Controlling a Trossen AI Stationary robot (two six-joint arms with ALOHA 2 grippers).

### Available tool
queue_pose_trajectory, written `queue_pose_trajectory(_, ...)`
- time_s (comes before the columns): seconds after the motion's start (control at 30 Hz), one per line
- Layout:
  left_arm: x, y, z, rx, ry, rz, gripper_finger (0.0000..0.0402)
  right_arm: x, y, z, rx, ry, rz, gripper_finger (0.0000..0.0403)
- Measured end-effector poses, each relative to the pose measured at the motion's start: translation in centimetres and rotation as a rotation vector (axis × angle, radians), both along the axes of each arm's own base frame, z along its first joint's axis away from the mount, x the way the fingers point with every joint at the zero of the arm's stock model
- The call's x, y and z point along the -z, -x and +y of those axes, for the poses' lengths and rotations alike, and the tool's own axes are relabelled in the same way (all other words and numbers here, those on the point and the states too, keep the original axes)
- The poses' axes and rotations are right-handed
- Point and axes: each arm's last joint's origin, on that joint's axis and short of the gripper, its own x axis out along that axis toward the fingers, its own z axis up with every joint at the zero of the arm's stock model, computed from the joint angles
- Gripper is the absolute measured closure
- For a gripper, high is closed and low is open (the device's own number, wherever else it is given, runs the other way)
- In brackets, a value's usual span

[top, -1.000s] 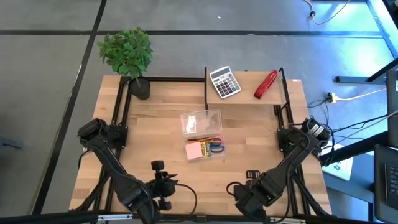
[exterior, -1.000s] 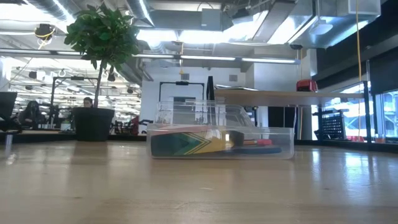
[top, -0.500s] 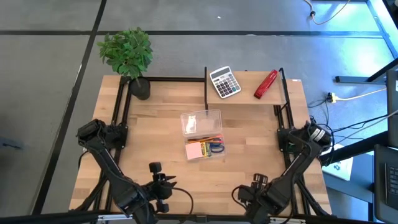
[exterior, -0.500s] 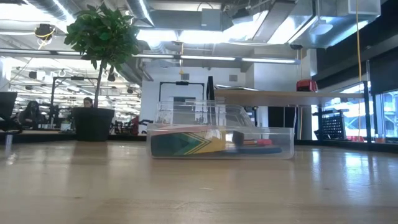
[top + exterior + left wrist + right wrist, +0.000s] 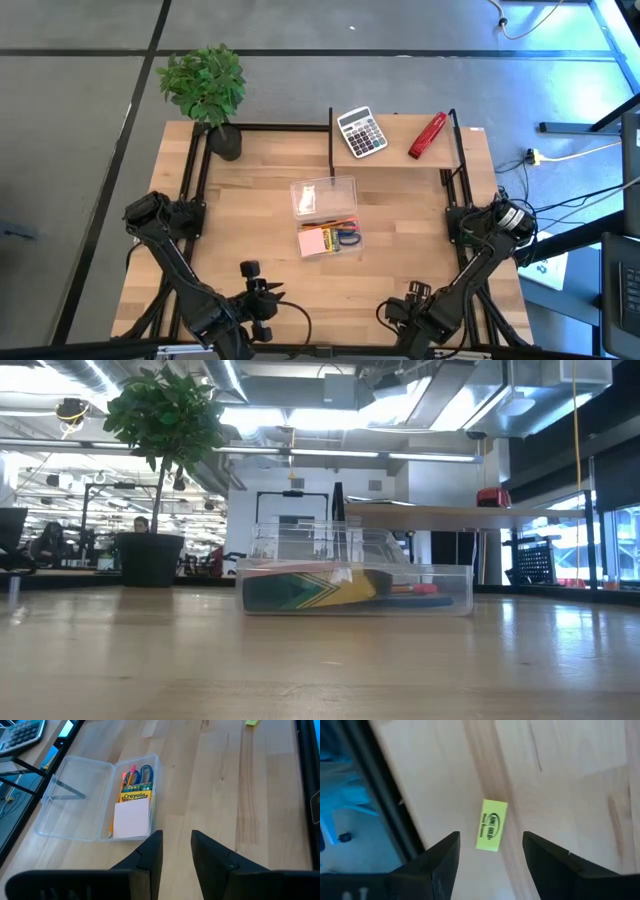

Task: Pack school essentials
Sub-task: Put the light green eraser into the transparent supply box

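Centre of the high view: clear case [image 5: 327, 241] lying open, holding a crayon box [image 5: 135, 796] reading "Crayola", a pink note pad [image 5: 132, 819] and blue-handled scissors [image 5: 145, 771]. Lower right, the right gripper [image 5: 490, 851] is hovering with fingers spread wide around a yellow eraser [image 5: 491, 825], its print partly readable, not touching it. Lower left, the left gripper [image 5: 176, 851] is waiting, fingers narrowly parted, holding nothing.
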Motion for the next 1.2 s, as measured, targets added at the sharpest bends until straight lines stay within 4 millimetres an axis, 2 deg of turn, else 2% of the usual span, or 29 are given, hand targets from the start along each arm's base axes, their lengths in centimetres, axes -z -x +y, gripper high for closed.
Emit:
queue_pose_trajectory(0.37, 0.0, 0.0, 0.0, 0.0, 0.003, -0.003, 0.0308, 2.1, 0.3, -0.4, 0.02, -0.025, -0.012, 0.0185)
queue_pose_trajectory(0.67, 0.0, 0.0, 0.0, 0.0, 0.005, -0.004, 0.0308, 3.0, 0.8, -0.7, 0.015, -0.02, -0.009, 0.0185)
queue_pose_trajectory(0.97, 0.0, -0.1, -0.1, 0.0, 0.006, -0.005, 0.0308, 3.1, 0.9, -0.6, 0.006, -0.018, -0.019, 0.0185)
queue_pose_trajectory(1.2, 0.0, -0.1, -0.1, 0.001, 0.006, -0.005, 0.0308, 4.2, 0.8, -0.1, -0.001, -0.008, -0.011, 0.0185)
